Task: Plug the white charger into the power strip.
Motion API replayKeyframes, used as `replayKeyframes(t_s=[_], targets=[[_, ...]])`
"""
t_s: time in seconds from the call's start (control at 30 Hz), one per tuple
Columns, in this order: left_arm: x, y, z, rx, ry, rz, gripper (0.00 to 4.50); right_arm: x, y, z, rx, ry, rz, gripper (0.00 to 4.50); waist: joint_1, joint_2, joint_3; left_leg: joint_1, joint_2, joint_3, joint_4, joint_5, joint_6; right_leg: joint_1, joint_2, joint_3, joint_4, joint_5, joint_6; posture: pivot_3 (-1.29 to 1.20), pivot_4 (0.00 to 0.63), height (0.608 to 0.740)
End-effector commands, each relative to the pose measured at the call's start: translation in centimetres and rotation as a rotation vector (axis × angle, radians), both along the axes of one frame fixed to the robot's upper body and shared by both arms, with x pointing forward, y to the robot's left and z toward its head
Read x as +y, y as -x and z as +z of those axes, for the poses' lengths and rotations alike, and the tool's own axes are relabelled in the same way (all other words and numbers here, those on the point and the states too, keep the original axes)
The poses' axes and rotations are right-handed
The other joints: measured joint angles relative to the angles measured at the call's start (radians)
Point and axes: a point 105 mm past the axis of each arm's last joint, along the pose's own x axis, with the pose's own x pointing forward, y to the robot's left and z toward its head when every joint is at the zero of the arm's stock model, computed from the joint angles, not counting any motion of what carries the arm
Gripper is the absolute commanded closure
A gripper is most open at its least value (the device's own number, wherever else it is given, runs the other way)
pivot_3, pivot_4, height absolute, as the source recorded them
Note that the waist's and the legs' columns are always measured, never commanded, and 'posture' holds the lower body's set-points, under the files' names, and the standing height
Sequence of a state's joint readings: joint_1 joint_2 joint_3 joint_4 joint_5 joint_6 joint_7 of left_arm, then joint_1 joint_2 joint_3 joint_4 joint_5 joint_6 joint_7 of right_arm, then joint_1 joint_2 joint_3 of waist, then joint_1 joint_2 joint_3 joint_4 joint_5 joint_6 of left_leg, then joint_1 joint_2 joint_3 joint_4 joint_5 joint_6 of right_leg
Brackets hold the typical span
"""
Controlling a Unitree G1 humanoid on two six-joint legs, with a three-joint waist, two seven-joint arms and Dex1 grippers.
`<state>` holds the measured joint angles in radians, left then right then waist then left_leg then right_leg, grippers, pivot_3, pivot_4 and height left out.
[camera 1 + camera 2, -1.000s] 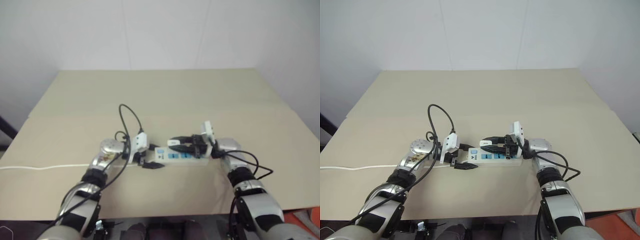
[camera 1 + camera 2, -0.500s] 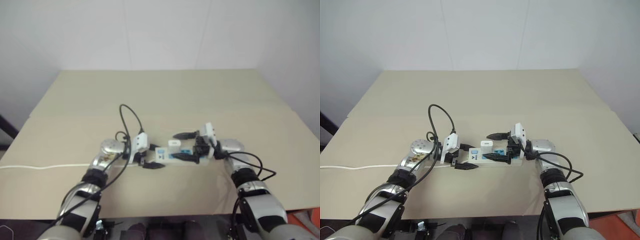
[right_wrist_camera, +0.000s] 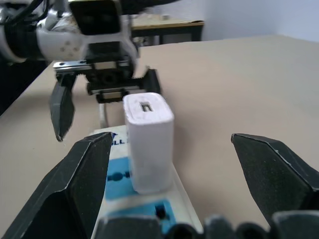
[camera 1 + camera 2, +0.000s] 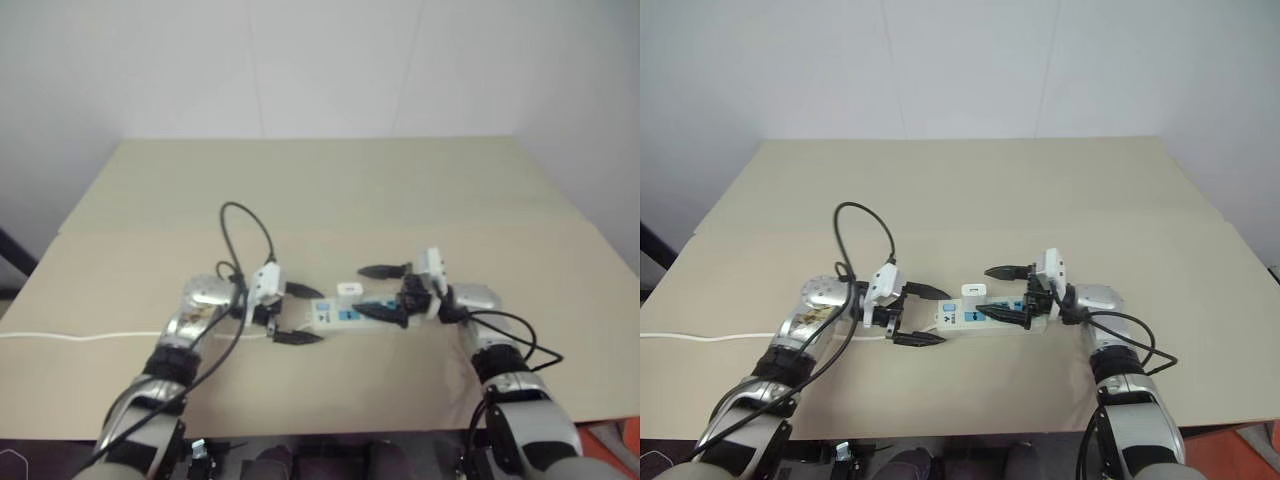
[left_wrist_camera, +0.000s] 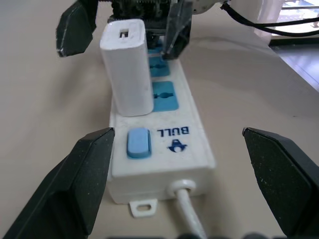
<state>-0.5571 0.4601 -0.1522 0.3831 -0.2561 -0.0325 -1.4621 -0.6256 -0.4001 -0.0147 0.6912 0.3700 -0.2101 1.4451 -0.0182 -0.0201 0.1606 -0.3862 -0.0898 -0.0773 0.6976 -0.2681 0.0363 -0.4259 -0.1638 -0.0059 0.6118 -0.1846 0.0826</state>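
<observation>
The table (image 4: pixel 330 190) carries the strip (image 5: pixel 164 149), lying between the two pincers, its long axis running from one to the other, cord end toward the left pincer (image 4: pixel 918 315). The charger (image 5: pixel 126 74) stands upright in the strip's socket nearest its switch. Both the left pincer and the right pincer (image 4: pixel 1012 293) are released, holding nothing. Risk: a fingertip straddling the strip could catch the charger or drag the strip.

Smooth glossy plastic white charger (image 5: pixel 126 67) and power strip (image 5: pixel 164 149); matt beige table (image 4: pixel 320 190).
</observation>
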Motion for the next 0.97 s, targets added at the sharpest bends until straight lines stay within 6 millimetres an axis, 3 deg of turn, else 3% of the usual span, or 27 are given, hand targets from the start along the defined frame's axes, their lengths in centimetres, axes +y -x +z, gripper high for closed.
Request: replayKeyframes(t_s=[0.03, 0.23, 0.4, 0.67, 0.97], targets=[[3.4, 1.2, 2.7, -0.041, 0.009, 0.014, 0.05, -3.5, 1.1, 2.0, -0.037, 0.008, -0.045, 0.0, 0.0, 0.001, 0.0, -0.001, 0.0, 0.0, -0.001, 0.0, 0.0, -0.001, 0.0, 0.0, 0.001, 0.0, 0.0, 0.0, 0.15, 0.74], [9.2, 1.7, 2.2, -0.042, -0.103, 0.189, 0.05, -10.1, 3.8, 3.3, -0.031, 0.167, -0.147, 0.0, 0.004, 0.004, 0.003, -0.002, 0.0, 0.002, -0.003, -0.001, 0.001, -0.004, 0.0, 0.0, -0.002, -0.001, -0.001, 0.0, 0.15, 0.74], [12.0, 2.3, 2.1, -0.032, -0.139, 0.275, 0.05, -14.2, 6.1, 3.7, 0.012, 0.276, -0.22, 0.0, 0.005, 0.004, 0.003, 0.0, 0.001, 0.003, -0.004, -0.004, 0.006, -0.003, 0.0, 0.0, -0.002, -0.002, -0.003, 0.0, 0.15, 0.74], [11.7, 2.1, 1.8, -0.021, -0.115, 0.29, 0.05, -15.2, 7.0, 3.9, -0.009, 0.335, -0.245, 0.0, 0.001, 0.004, 0.003, 0.005, 0.002, 0.005, -0.004, -0.004, 0.007, 0.002, 0.0, 0.0, -0.002, -0.002, -0.003, 0.0, 0.15, 0.74], [11.2, 1.8, 2.2, -0.015, -0.092, 0.29, 0.05, -16.4, 8.4, 4.0, 0.106, 0.476, -0.304, 0.0, 0.008, 0.004, 0.003, 0.004, 0.002, 0.004, -0.004, -0.005, 0.007, 0.001, -0.001, 0.0, -0.002, -0.002, -0.003, 0.0, 0.15, 0.74]])
